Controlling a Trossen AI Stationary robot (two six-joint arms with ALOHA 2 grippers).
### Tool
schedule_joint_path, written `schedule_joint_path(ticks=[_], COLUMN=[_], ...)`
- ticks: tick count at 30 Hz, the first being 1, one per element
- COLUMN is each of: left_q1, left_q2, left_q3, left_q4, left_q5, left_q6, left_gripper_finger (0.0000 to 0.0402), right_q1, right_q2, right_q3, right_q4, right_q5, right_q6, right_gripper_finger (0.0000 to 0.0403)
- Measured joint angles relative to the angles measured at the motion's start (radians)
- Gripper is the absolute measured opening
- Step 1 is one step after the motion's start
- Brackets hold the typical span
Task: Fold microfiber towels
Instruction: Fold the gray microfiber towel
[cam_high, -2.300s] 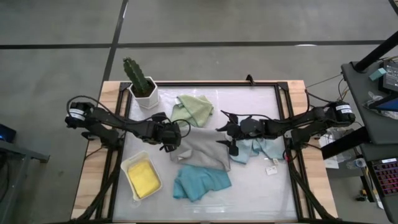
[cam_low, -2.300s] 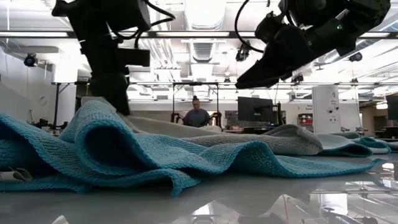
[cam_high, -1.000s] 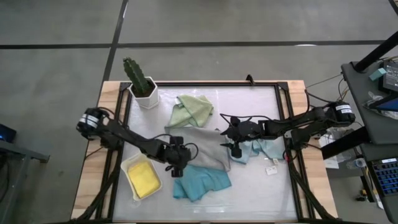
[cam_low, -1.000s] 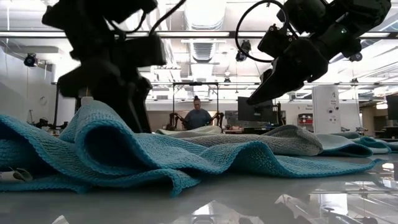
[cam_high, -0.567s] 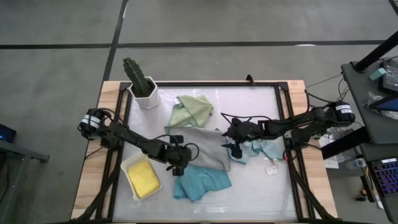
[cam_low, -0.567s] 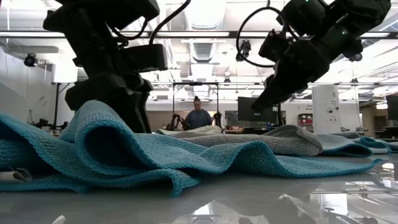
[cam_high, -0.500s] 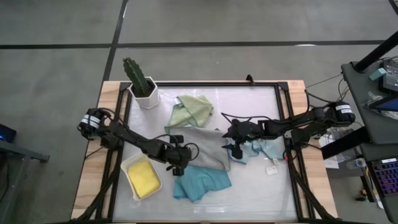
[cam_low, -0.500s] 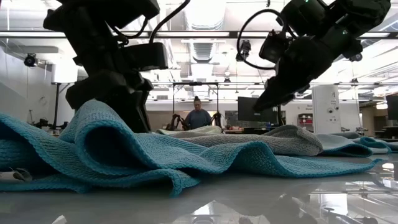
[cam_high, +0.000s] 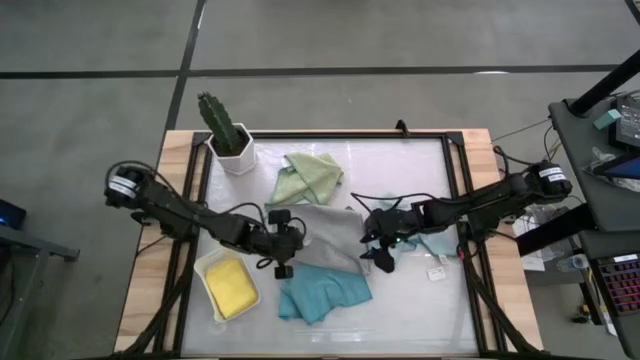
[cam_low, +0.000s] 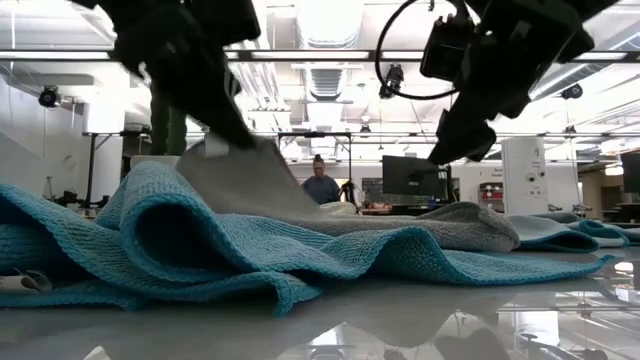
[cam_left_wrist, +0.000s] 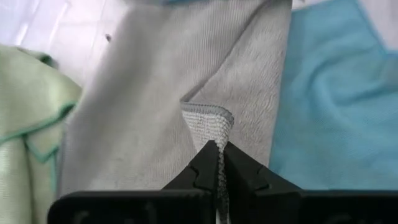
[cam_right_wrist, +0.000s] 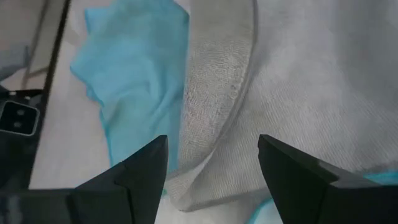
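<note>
The grey towel (cam_high: 325, 235) lies spread mid-table, its near edge over the teal towel (cam_high: 325, 295). The sage green towel (cam_high: 310, 175) lies beyond it and the pale blue towel (cam_high: 430, 240) to its right. The yellow towel (cam_high: 230, 287) lies folded in the white tray (cam_high: 210, 267). My left gripper (cam_high: 282, 265) is shut on the grey towel's near left corner. My right gripper (cam_high: 385, 262) is open above the grey towel's near right edge (cam_right_wrist: 217, 106). In the low view my right gripper (cam_low: 450, 150) is clear of the cloth. My left gripper pinches the grey towel's near left corner (cam_left_wrist: 208, 119) between its two fingertips, coming from above at a slant. That corner (cam_low: 240, 170) is lifted off the table and the cloth slopes down from it. The rest of the towel stays on the table.
A cactus in a white pot (cam_high: 228, 135) stands at the far left corner. A small white tag (cam_high: 437, 272) lies near the right frame rail. A dark frame (cam_high: 455, 200) borders the work mat. A person sits far behind the table (cam_low: 320, 185).
My left gripper has risen with the grey towel's near left corner, which now stands lifted while the rest of the towel stays flat. My right gripper has moved toward the table's near edge along the grey towel's right side.
</note>
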Motion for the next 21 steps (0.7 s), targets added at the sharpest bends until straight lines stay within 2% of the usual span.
schedule_joint_path(ticks=[5,9,14,17,21], left_q1=[-0.003,-0.004,-0.003,-0.003,-0.002], left_q2=[-0.045,-0.060,-0.061,-0.061,-0.061], left_q3=[-0.002,-0.003,-0.004,-0.005,-0.005], left_q4=[-0.001,-0.002,-0.011,-0.019,-0.021], left_q5=[-0.014,-0.020,-0.027,-0.029,-0.043], left_q6=[0.000,0.000,0.001,0.001,0.012], left_gripper_finger=[0.0000,0.0000,0.0000,0.0000,0.0000], right_q1=[0.039,0.075,0.106,0.121,0.138], right_q2=[0.000,0.000,0.001,0.037,0.157], right_q3=[0.010,0.004,0.004,0.008,0.048], right_q4=[-0.029,-0.032,-0.028,-0.018,-0.029], right_q5=[0.043,0.136,0.183,0.185,0.184], right_q6=[0.108,0.198,0.278,0.322,0.334], right_gripper_finger=[0.0237,0.0235,0.0231,0.0231,0.0231])
